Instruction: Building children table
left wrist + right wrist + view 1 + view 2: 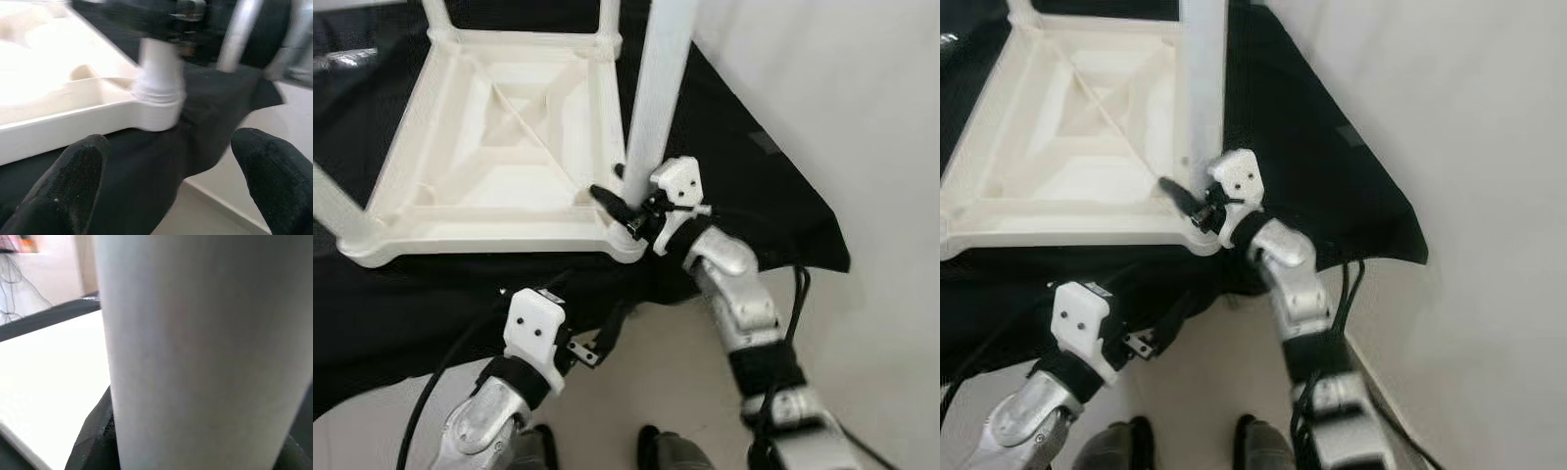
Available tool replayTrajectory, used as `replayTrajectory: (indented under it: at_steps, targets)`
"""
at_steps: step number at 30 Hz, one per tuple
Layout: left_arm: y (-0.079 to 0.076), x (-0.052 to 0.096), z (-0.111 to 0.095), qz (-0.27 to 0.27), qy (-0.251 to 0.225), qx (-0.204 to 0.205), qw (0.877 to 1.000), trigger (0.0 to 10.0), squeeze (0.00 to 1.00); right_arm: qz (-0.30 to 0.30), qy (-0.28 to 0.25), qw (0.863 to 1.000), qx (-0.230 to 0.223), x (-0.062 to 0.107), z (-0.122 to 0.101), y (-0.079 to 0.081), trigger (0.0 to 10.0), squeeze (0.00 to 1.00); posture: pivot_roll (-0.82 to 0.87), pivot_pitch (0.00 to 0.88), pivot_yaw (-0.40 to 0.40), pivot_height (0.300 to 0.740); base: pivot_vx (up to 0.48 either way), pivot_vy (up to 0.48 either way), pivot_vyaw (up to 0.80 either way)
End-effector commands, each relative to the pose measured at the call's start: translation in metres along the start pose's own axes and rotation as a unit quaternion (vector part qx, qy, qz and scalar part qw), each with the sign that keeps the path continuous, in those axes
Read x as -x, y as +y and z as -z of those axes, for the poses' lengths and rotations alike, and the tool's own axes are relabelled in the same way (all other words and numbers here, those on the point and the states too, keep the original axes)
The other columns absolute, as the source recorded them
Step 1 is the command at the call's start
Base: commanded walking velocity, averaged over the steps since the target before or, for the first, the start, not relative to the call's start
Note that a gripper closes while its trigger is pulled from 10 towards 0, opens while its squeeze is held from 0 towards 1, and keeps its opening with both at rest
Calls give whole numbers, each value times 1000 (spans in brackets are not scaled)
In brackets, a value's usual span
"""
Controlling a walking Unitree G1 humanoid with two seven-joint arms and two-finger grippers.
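The left gripper [582, 354] hangs nearest, over the floor [675, 362], jaws spread wide and empty. Beyond, the right gripper [619, 208] has its jaws closed around a white leg [656, 88] standing at the near corner of the upturned tabletop [499, 137], which lies on a black cloth [754, 186].

We see two silver arms with black wrist bands, white screwed camera housings, loose black cables, a right gripper [619, 208] and textured black left fingers [73, 186].
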State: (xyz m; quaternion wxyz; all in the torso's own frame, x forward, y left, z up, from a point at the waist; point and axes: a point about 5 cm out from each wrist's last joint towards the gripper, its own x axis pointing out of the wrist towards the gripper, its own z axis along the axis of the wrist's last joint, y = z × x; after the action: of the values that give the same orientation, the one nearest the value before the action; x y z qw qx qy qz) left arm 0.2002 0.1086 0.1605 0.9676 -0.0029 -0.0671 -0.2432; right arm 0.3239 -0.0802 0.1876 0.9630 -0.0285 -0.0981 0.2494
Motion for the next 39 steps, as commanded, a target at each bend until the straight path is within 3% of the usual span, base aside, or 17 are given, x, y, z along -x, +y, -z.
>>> replayTrajectory:
  at_steps: [1, 3, 4, 5, 8, 9, 12, 13, 14, 15, 17, 18, 20, 21, 25, 31, 39]
  targets:
    - [-2, 0, 3, 12, 7, 7, 1000, 10000, 0, 24, 121, 992, -19, 22, 50, 6, 0, 0, 45, 257, -72, 740, 0, 0, 0]
    - [-4, -1, 4, 17, 8, 8, 1000, 10000, 0, 10, 113, 993, -23, 18, 48, 13, 0, 0, 44, 252, -73, 740, 0, 0, 0]
    - [-4, -2, 4, 19, 7, 8, 1000, 10000, 0, 1, 104, 994, -25, 11, 45, 15, 3098, 0, 49, 250, -78, 740, 0, 0, 0]
    - [-4, -2, 4, 17, 6, 7, 1000, 10000, 0, -11, 97, 995, -26, 5, 42, 16, 10000, 0, 53, 251, -82, 740, 0, 0, 0]
    - [-3, -2, 4, 14, 5, 7, 1000, 10000, 0, -22, 92, 995, -27, 0, 40, 17, 10000, 0, 54, 251, -82, 740, 0, 0, 0]
    - [-1, -2, 3, 11, 5, 6, 1000, 10000, 0, -50, 74, 995, -42, -3, 34, 18, 10000, 1000, 59, 249, -83, 740, 0, 0, 0]
    - [1, -2, 3, 7, 5, 4, 1000, 10000, 0, -110, -2, 989, -95, -11, 1, 14, 10000, 1000, 64, 249, -82, 740, 0, 0, 0]
    - [1, -2, 3, 7, 4, 3, 1000, 10000, 0, -129, -15, 986, -107, -12, -6, 12, 10000, 878, 63, 246, -86, 740, 0, 0, 0]
    - [1, -2, 3, 7, 4, 3, 1000, 10000, 0, -129, -15, 986, -107, -12, -6, 12, 10000, 878, 63, 246, -86, 740, 0, 0, 0]
    - [0, -3, 2, 7, 3, 3, 1000, 10000, 0, -194, -40, 975, -99, -12, -21, 6, 10000, 0, 61, 247, -91, 740, 0, 0, 0]
    - [0, -3, 2, 7, 2, 3, 1000, 10000, 0, -229, -51, 968, -85, -11, -28, 1, 10000, 0, 61, 247, -92, 740, 0, 0, 0]
    - [0, -4, 1, 7, 1, 3, 1000, 10000, 0, -295, -59, 952, -59, -8, -38, -5, 10000, 0, 62, 248, -93, 740, 0, 0, 0]
    - [0, -4, 1, 7, 1, 3, 1000, 10000, 0, -295, -59, 952, -59, -8, -38, -5, 10000, 0, 62, 248, -93, 740, 0, 0, 0]
    - [-1, -4, 1, 7, 0, 3, 1000, 10000, 0, -376, -36, 926, -25, 0, -38, -14, 10000, 0, 69, 247, -96, 740, 0, 0, 0]
    - [-1, -4, 0, 7, -2, 2, 1000, 10000, 0, -435, 2, 900, 4, 6, -34, -28, 10000, 0, 73, 248, -100, 740, 0, 0, 0]
    - [-1, -3, 0, 5, -2, 1, 1000, 10000, 0, -422, 7, 907, 19, -7, -40, -43, 10000, 0, 83, 249, -101, 740, 0, 0, 0]
    - [-2, -3, -1, 6, -3, 1, 1000, 10000, 0, -431, 12, 902, 29, -11, -30, -34, 10000, 0, 88, 249, -99, 740, 0, 0, 0]
